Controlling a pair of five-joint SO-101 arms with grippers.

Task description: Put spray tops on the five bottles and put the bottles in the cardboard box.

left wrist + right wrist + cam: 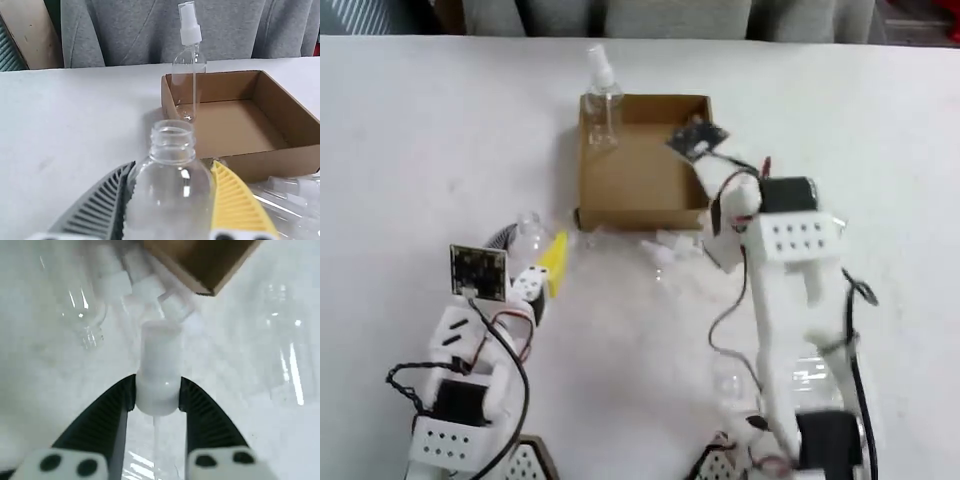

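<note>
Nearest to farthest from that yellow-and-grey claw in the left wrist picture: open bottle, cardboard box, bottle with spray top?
1. Open bottle, held in the left gripper.
2. Cardboard box, just beyond.
3. Bottle with spray top, standing in the box's far corner.

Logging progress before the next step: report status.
Left gripper shut on uncapped bottle. Right gripper shut on spray top. One capped bottle stands in cardboard box. Loose tops lie by its front wall.
</note>
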